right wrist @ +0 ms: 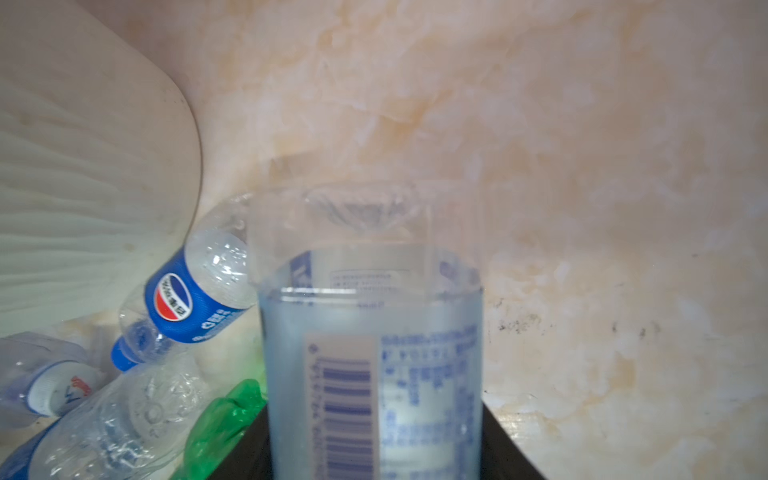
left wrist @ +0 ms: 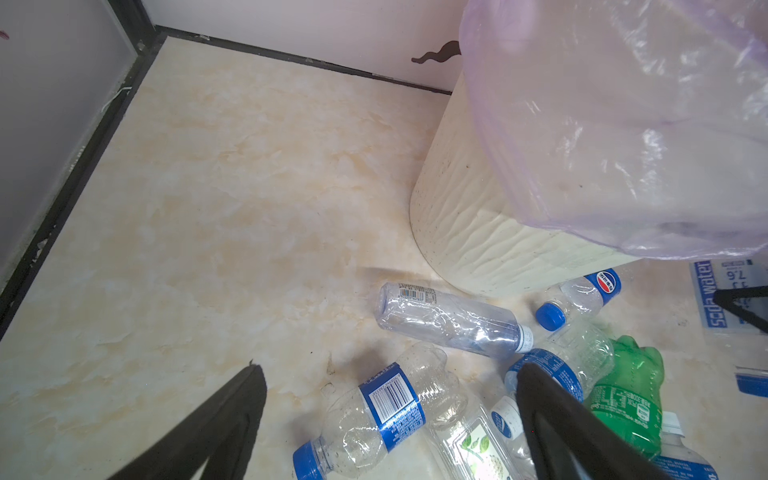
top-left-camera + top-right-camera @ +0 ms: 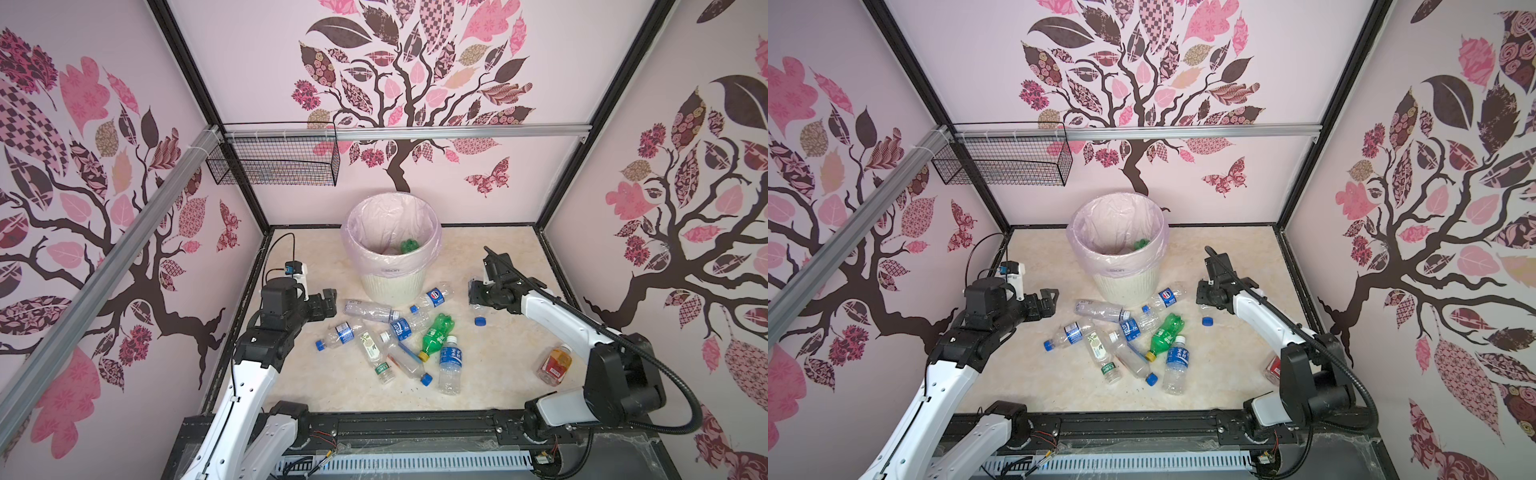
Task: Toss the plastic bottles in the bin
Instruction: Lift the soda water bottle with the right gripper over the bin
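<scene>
The bin (image 3: pixel 392 286) (image 3: pixel 1121 286), cream and ribbed with a pink liner, stands at the back middle; a green bottle (image 3: pixel 409 246) lies inside it. Several plastic bottles (image 3: pixel 399 328) (image 3: pixel 1129 328) lie in a heap in front of it, among them a green one (image 3: pixel 436 334). A squat red-labelled bottle (image 3: pixel 555 365) lies apart on the right. My right gripper (image 3: pixel 478 297) (image 1: pixel 374 436) is down right of the bin, shut on a clear pale-blue-labelled bottle (image 1: pixel 374 353). My left gripper (image 3: pixel 328 301) (image 2: pixel 390 370) hangs open above the heap's left end, holding nothing.
The held bottle's blue cap (image 3: pixel 480 321) shows just in front of the right gripper. A black wire mesh basket (image 3: pixel 276 160) hangs on the back wall rail at the left. Walls close the floor on three sides, and a black rail (image 3: pixel 415 424) runs along its front edge.
</scene>
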`<state>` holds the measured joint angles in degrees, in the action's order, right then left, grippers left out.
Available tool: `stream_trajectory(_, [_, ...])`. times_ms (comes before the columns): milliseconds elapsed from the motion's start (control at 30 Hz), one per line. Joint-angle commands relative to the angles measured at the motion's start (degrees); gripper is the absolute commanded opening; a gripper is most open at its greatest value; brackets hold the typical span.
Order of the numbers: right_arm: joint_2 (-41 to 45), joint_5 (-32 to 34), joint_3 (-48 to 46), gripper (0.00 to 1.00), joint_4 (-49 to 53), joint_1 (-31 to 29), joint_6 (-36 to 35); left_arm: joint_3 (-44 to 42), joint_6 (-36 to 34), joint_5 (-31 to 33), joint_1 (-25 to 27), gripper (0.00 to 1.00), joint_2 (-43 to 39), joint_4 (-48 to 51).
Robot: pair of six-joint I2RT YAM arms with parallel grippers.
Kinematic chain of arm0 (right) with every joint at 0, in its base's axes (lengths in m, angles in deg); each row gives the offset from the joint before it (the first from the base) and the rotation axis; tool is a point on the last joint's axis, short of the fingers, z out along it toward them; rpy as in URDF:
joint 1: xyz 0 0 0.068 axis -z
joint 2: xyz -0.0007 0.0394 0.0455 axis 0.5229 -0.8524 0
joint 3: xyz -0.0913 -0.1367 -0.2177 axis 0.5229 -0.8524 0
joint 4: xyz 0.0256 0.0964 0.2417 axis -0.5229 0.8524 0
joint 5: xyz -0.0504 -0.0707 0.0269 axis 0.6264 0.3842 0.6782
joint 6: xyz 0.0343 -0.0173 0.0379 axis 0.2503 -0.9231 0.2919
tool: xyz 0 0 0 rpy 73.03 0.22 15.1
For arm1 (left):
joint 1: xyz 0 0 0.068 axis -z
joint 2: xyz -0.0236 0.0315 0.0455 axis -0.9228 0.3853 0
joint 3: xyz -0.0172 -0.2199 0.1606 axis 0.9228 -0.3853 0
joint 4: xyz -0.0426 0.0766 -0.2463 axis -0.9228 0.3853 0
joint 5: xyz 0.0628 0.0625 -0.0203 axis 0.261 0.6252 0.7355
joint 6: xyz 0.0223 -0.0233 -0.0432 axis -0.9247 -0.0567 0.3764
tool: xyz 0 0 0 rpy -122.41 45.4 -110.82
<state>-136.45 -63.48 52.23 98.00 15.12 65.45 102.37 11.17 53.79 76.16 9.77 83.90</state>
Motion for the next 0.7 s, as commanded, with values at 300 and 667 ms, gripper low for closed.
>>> stream_trajectory(300, [20.7, -2.0, 1.6, 0.45, -7.0, 0.1, -4.4, -0.3, 0.0, -1.1, -0.1, 0.98, 0.3, -0.9])
stream_trajectory(667, [32.7, -13.7, -1.4, 0.47, -17.4, 0.1, -5.6, -0.1, -0.1, -1.1, 0.0, 0.98, -0.4, -0.3])
